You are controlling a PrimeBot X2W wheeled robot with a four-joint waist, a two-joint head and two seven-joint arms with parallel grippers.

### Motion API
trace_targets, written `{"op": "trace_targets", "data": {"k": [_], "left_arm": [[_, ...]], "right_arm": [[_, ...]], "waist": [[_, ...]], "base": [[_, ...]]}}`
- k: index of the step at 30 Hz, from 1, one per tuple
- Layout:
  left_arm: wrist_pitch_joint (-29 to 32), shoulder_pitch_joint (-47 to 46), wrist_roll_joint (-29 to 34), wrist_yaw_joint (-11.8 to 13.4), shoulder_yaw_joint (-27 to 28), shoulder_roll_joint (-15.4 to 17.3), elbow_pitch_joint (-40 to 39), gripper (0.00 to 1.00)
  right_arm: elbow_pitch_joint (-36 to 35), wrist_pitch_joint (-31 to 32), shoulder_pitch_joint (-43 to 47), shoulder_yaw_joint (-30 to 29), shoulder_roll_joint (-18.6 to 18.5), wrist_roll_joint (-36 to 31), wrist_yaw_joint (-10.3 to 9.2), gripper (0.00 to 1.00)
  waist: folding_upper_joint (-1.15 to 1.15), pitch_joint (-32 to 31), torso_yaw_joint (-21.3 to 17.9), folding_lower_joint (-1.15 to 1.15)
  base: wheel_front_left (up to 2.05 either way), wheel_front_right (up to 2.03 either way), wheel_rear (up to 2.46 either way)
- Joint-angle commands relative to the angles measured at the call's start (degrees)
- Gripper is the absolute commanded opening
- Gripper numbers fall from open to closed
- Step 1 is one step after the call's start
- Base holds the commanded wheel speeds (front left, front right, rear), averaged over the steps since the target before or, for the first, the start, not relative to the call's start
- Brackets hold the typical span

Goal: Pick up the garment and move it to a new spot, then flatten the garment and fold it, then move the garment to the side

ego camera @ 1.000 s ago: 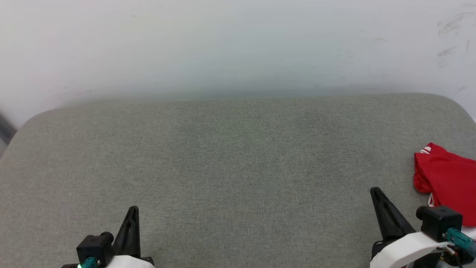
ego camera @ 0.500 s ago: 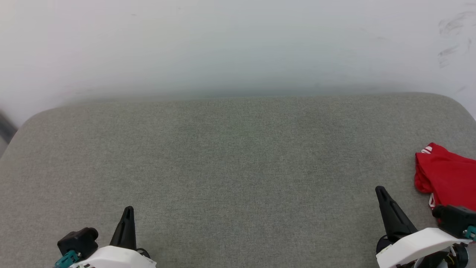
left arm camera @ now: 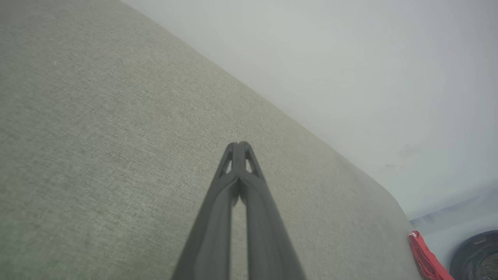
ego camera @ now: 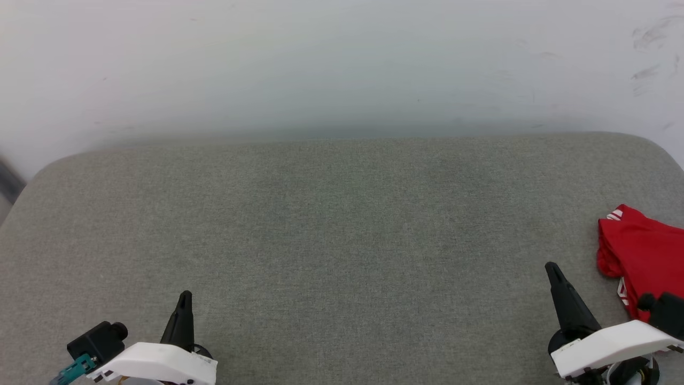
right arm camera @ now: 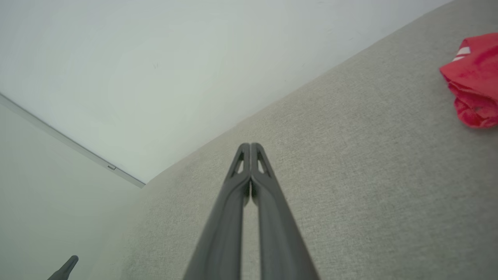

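Observation:
The garment, bright red with a bit of white stripe trim, lies folded at the far right edge of the grey cushioned surface; it also appears as a red patch in the right wrist view and as a thin red strip in the left wrist view. My right gripper is shut and holds nothing, a short way left of the garment and apart from it. At the lower left my left gripper is shut and holds nothing, far from the garment. Both wrist views show the fingertips pressed together.
A pale wall rises behind the surface. The surface has rounded far corners. A dark round object sits beyond the surface's edge in the left wrist view. The left gripper's tip peeks in at the right wrist view's bottom left.
Both wrists have turned, bringing their white covers up. The left gripper drifted slightly left, the right gripper slightly right. The garment has not moved.

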Motion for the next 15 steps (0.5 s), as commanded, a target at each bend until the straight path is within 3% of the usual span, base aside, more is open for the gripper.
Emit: {"op": "trace_targets", "data": {"k": [1,15], "left_arm": [[0.3,-1.7,-1.7,-0.5,0.8,0.1,-0.5,0.00],[3.0,-2.9,-10.7,-2.6,3.2,-1.5,0.3,0.00]], "right_arm": [[-0.4,0.1,-2.0,-0.4,0.1,2.0,-0.01,0.00],[1.4,0.9,-3.2,-1.5,0.5,12.4,-0.01,0.00]], "waist": [[0.00,0.0,0.0,0.00],[0.00,0.2,0.2,0.00]], "base": [[0.00,0.00,0.00],[0.00,0.00,0.00]]}}
